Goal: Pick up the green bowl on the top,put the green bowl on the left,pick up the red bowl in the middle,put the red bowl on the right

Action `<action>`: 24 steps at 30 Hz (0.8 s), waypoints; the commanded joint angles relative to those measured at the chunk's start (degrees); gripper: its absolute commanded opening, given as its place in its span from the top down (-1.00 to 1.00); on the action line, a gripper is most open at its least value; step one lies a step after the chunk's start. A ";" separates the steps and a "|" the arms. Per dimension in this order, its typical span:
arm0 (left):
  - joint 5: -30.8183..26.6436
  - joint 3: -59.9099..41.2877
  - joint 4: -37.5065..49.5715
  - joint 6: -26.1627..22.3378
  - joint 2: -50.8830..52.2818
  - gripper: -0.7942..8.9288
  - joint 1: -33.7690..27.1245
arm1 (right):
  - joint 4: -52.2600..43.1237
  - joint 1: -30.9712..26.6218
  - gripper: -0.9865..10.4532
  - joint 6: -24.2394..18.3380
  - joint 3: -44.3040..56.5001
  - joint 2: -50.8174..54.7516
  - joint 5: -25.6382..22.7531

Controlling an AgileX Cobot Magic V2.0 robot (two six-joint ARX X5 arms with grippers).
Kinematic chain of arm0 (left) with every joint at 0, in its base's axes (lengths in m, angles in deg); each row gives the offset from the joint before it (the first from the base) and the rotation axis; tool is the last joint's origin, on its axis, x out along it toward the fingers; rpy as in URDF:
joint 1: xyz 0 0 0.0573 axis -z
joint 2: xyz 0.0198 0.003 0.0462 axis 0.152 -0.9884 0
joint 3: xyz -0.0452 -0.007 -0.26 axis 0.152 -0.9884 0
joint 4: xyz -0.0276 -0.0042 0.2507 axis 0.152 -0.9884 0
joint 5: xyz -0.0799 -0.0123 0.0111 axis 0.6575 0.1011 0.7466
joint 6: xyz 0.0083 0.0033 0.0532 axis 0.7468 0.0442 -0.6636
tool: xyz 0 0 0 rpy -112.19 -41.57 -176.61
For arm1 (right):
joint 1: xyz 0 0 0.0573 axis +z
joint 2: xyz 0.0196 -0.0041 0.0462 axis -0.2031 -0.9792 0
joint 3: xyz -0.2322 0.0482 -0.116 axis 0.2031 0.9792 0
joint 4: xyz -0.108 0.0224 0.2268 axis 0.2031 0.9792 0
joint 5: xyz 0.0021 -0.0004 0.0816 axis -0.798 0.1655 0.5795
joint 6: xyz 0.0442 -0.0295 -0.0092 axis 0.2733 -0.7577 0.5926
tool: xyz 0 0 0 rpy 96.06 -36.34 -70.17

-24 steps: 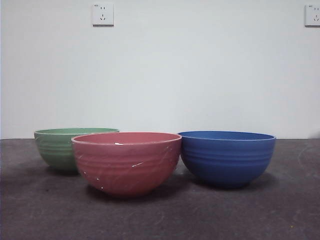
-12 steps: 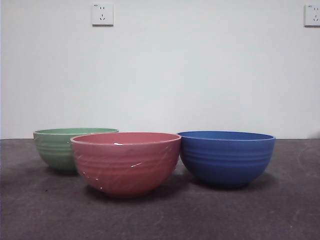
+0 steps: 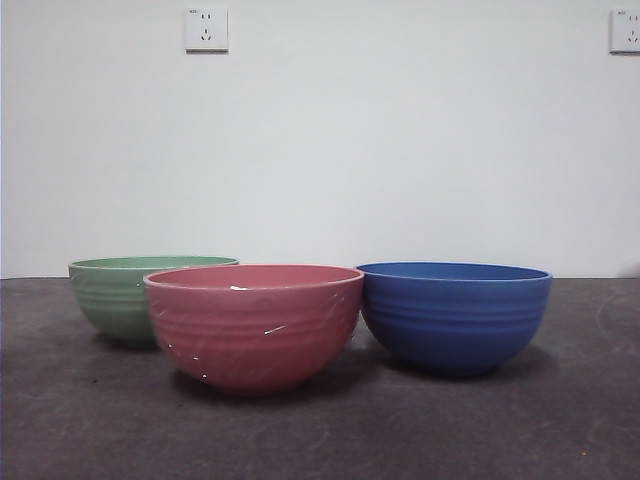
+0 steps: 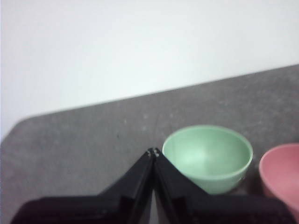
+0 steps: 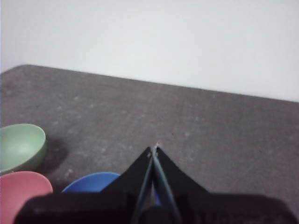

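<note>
- I see the green bowl [image 3: 112, 297] on the surface [image 3: 320, 430] at the left, part hidden behind the red bowl [image 3: 253, 325], which sits in the middle, close beside the blue bowl [image 3: 455, 315].
- I judge both task bowls light, rigid and smooth-walled; the thin rim is where I would pinch, one jaw inside, one outside.
- My left gripper [image 4: 153, 152] hangs above the surface near the green bowl, jaws pressed together, empty.
- My right gripper [image 5: 154, 149] waits over the blue bowl's side, jaws likewise closed on nothing.
</note>
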 commanded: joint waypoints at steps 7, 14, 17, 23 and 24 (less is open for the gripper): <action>-0.24 -13.62 7.58 4.44 0.17 0.84 -0.79 | 2.75 0.02 0.82 0.63 0.28 0.04 -0.17; -6.05 -17.18 8.17 8.13 0.20 0.84 -0.79 | 4.15 0.02 0.82 0.66 0.28 0.04 -0.15; -6.19 -17.18 8.22 7.43 0.17 0.84 -0.79 | 4.26 0.02 0.82 0.63 0.28 0.04 -0.17; -6.14 -17.18 8.33 7.43 0.17 0.84 -0.79 | 4.42 0.02 0.82 0.63 0.28 0.04 -0.15; -6.12 -17.18 8.35 7.43 0.17 0.84 -0.79 | 4.42 0.02 0.82 0.66 0.28 0.04 -0.15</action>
